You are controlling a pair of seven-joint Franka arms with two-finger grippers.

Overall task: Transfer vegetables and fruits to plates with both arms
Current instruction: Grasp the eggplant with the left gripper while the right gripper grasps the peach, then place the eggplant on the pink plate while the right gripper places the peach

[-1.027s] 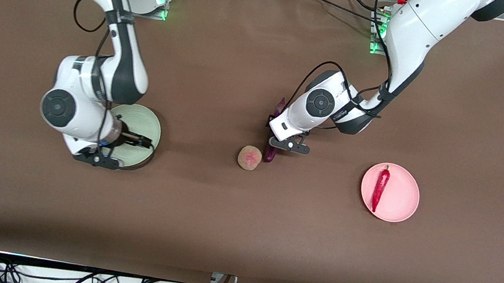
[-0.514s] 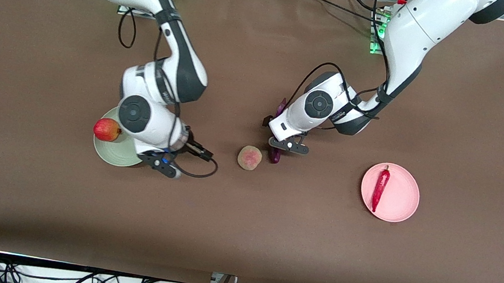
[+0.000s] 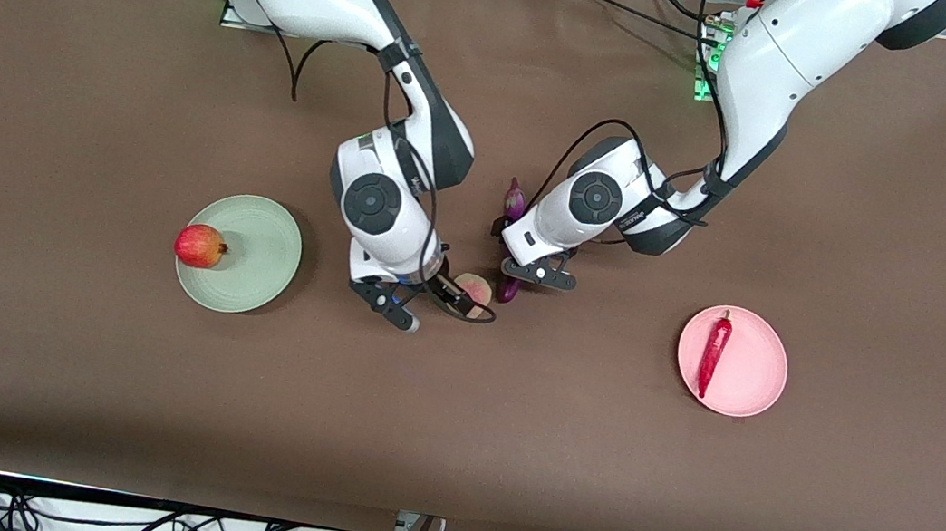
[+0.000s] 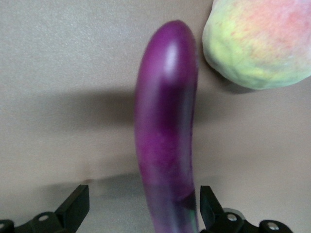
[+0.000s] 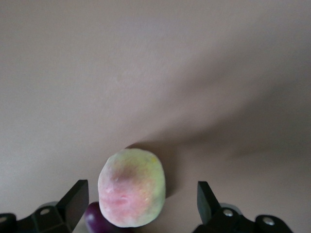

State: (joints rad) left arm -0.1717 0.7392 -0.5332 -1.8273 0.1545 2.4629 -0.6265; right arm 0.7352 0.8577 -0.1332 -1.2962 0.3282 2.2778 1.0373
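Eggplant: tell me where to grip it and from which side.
Grip the eggplant across its slim middle, coming straight down from above. It lies flat on the table, and the open left gripper already straddles it. Probably keep off the rounded tip, which lies close beside the peach, where the right gripper hovers open.

You see a glossy purple eggplant beside a yellow-green fruit blushed pink. A shiny red fruit sits on the pale green plate, a red chili on the pale pink plate. The table is plain brown.
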